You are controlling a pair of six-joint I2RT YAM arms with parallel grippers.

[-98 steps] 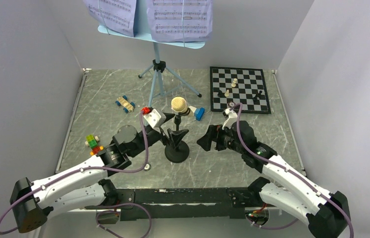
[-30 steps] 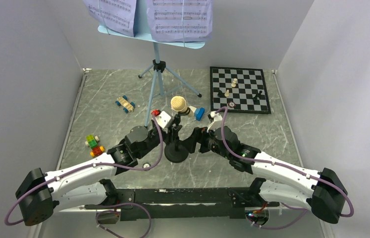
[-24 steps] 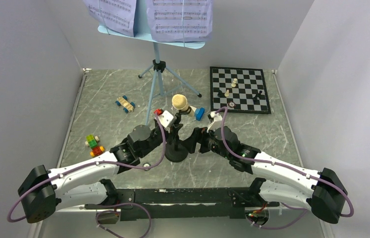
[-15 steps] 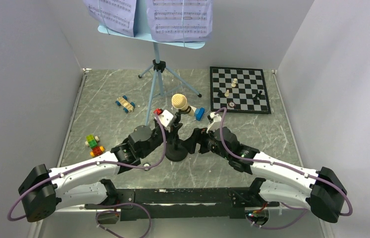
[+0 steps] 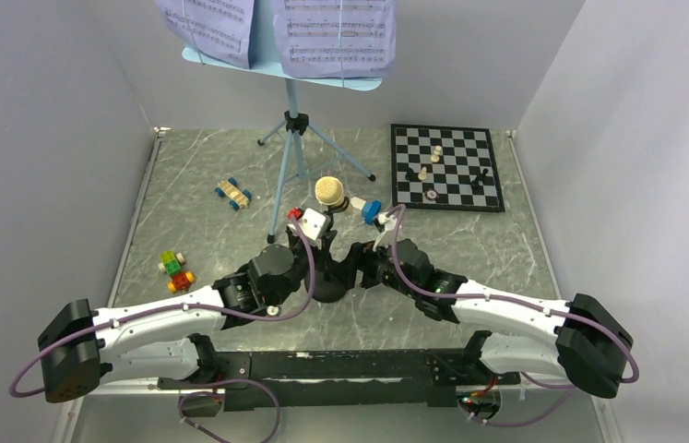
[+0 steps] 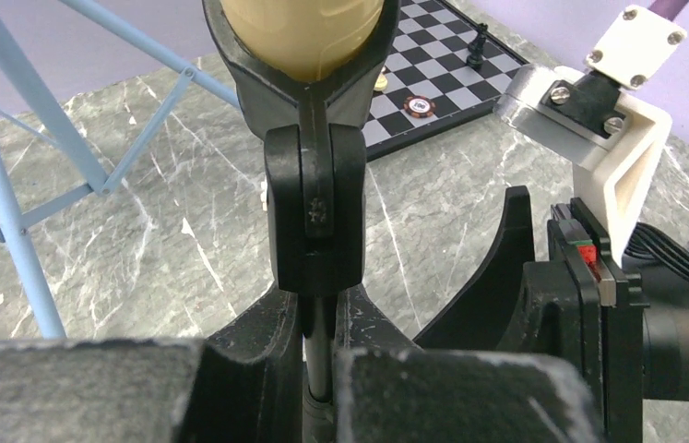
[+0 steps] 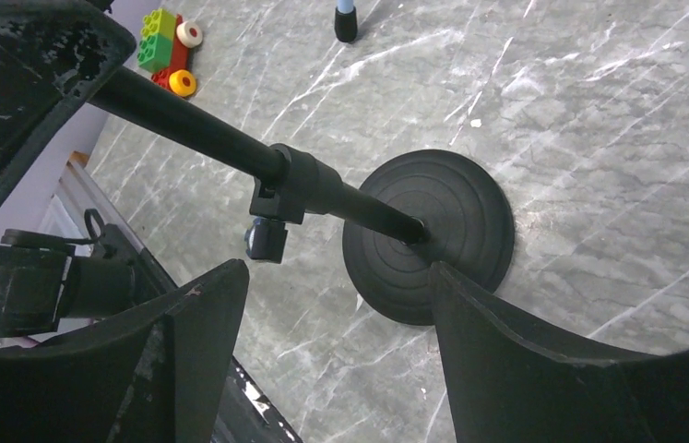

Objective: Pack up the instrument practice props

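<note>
The short black mic stand (image 5: pixel 328 288) stands at the table's middle, its clip holding the tan microphone (image 5: pixel 330 192) at the top. My left gripper (image 6: pixel 320 346) is shut on the stand's thin pole (image 6: pixel 319 323), just under the clip (image 6: pixel 314 212). My right gripper (image 7: pixel 336 277) is open on the stand's right side. Its fingers straddle the near edge of the round base (image 7: pixel 451 221), with the pole (image 7: pixel 193 125) running above the gap. The light-blue music stand (image 5: pixel 291 120) stands at the back with lavender sheet-music pages (image 5: pixel 336 37) on it.
A chessboard (image 5: pixel 456 171) with a few pieces lies at the back right. A blue block (image 5: pixel 372 211) sits just to the right of the microphone. A toy car (image 5: pixel 232 193) and coloured blocks (image 5: pixel 175 269) lie to the left. The music stand's tripod legs (image 6: pixel 17 185) spread just behind my left gripper.
My left gripper has shut on the mic stand's pole. My right gripper has come in closer to the base and its jaws have narrowed a little. The microphone has shifted slightly away from me.
</note>
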